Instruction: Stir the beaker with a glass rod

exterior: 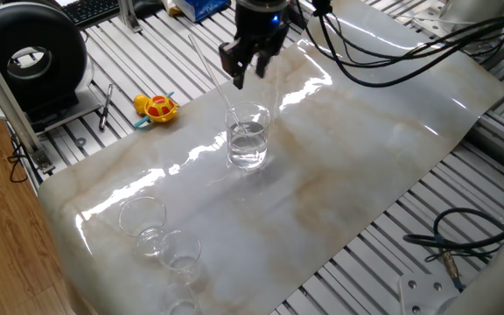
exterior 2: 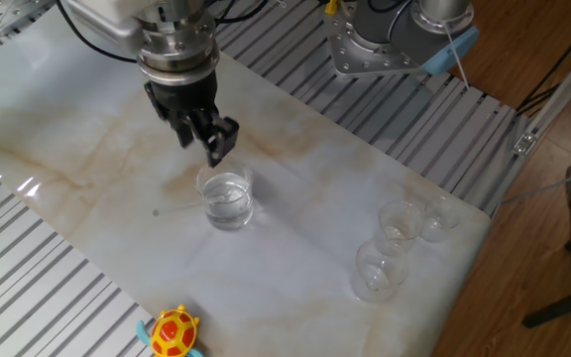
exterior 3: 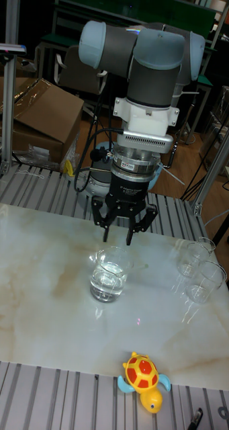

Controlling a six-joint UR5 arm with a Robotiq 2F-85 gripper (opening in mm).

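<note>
The beaker [exterior: 248,140] [exterior 2: 226,198] [exterior 3: 109,274] stands upright mid-sheet, partly filled with clear liquid. Inside it rests the glass rod [exterior: 210,72], which leans up and away over the rim towards the yellow toy side. In the tall fixed view I can faintly make the rod out. My gripper [exterior: 246,74] [exterior 2: 203,149] [exterior 3: 118,236] hangs just above the beaker's rim, pointing down. Its fingers stand apart and nothing shows between them. The rod's upper part passes beside the gripper, apart from the fingers.
A cluster of small clear glass cups [exterior: 160,236] [exterior 2: 395,243] [exterior 3: 198,269] sits near one end of the marble sheet. A yellow turtle toy [exterior: 157,107] [exterior 2: 173,332] [exterior 3: 144,376] lies off the sheet's edge. A black round device [exterior: 33,61] and cables [exterior: 462,236] flank the table.
</note>
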